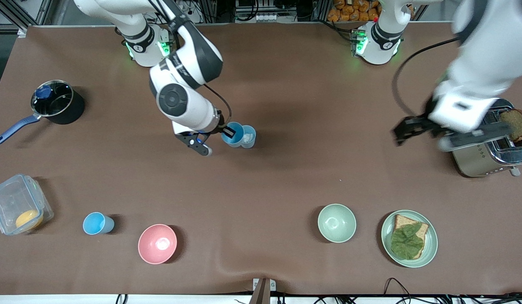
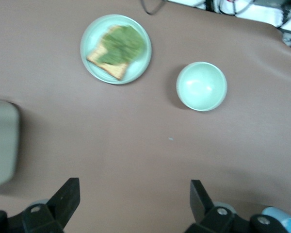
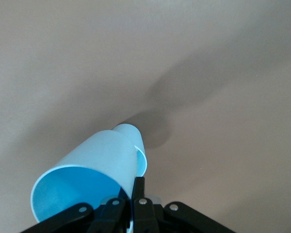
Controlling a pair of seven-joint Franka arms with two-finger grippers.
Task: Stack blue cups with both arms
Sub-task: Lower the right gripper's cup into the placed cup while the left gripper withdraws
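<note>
- Third blue cup [image 1: 98, 223] sits loose at 8 o'clock on the table, beside the pink bowl [image 1: 157, 244]; you've yet to stack it.
- Right gripper [image 1: 225, 131] pinches the sky-blue cup [image 1: 233, 134] rim, over the paler cup [image 1: 248, 136]; nesting looks under way.
- Left gripper [image 1: 406, 130] at 3 o'clock: jaws wide apart, carrying nothing, moving fast.
</note>
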